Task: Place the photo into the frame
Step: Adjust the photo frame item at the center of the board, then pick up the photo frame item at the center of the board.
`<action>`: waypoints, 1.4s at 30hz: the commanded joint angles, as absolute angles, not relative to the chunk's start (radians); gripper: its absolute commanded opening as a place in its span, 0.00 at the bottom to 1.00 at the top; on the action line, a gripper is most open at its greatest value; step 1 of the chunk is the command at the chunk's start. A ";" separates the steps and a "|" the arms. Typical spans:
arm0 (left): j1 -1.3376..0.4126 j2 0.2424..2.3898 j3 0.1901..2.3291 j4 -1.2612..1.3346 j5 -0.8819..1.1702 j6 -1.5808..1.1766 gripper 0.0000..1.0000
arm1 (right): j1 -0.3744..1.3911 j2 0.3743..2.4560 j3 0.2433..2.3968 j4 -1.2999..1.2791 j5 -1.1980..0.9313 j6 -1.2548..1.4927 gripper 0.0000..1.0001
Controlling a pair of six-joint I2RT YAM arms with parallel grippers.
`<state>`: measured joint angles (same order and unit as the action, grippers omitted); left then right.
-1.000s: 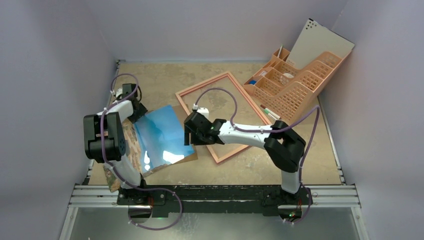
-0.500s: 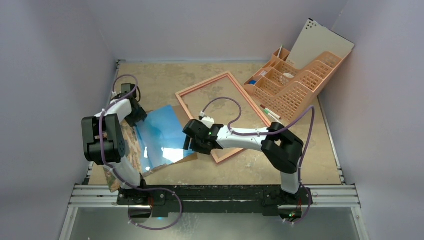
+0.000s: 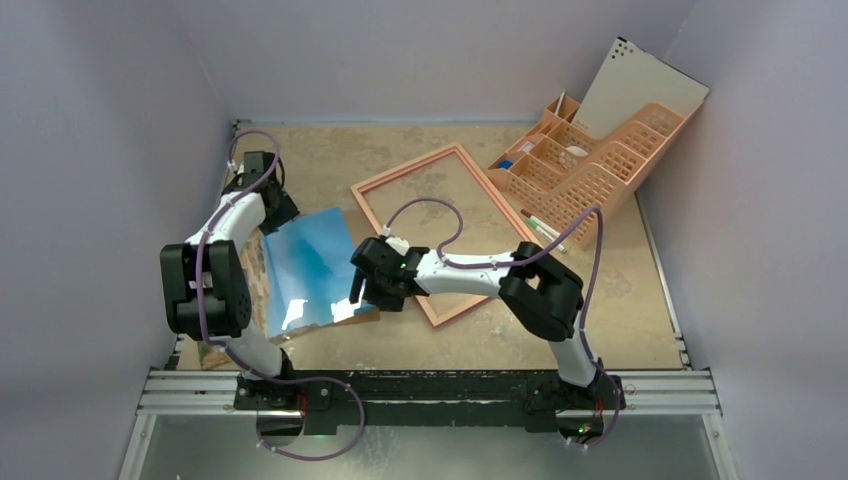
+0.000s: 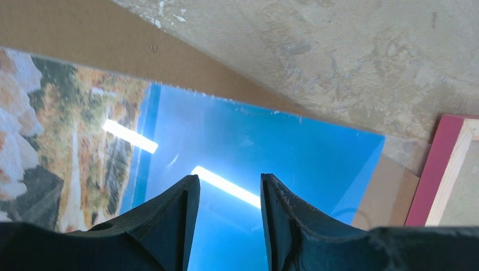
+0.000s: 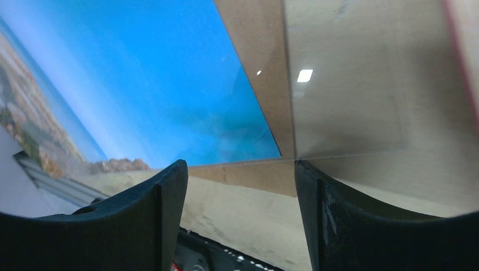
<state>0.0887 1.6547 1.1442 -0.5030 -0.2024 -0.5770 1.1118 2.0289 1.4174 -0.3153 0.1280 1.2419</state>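
The photo [image 3: 305,265] lies on the brown backing board [image 5: 251,68], left of the frame [image 3: 405,167]. The left gripper [image 4: 229,183] and right gripper [image 5: 240,169] hover over it, jaws apart and holding nothing. A pinch at the near-right corner could catch the board too, or skid the glossy print.

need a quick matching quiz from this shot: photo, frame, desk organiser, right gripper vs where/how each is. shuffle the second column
Things:
1. photo
2. frame
3. desk organiser
4. right gripper

Places or states:
a. standing in the far right corner
b. jaws open, over the print's corner
c. picture side up on the brown board
d. lying flat, nothing inside it

Pairs: 1-c, 2-d, 3-a, 4-b
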 commanded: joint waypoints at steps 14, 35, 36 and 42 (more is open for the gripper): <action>0.070 1.676 1.148 -0.472 -0.077 -0.528 0.46 | 1.119 1.908 1.280 -0.284 0.167 1.265 0.73; -0.087 1.749 1.065 -0.591 -0.216 -0.488 0.30 | 1.002 1.924 1.241 -0.178 0.171 1.226 0.73; -0.087 1.755 1.064 -0.597 -0.222 -0.486 0.30 | 1.000 1.926 1.240 -0.166 0.164 1.214 0.73; -0.087 1.772 1.060 -0.601 -0.215 -0.481 0.30 | 0.988 1.942 1.241 -0.102 0.066 1.158 0.74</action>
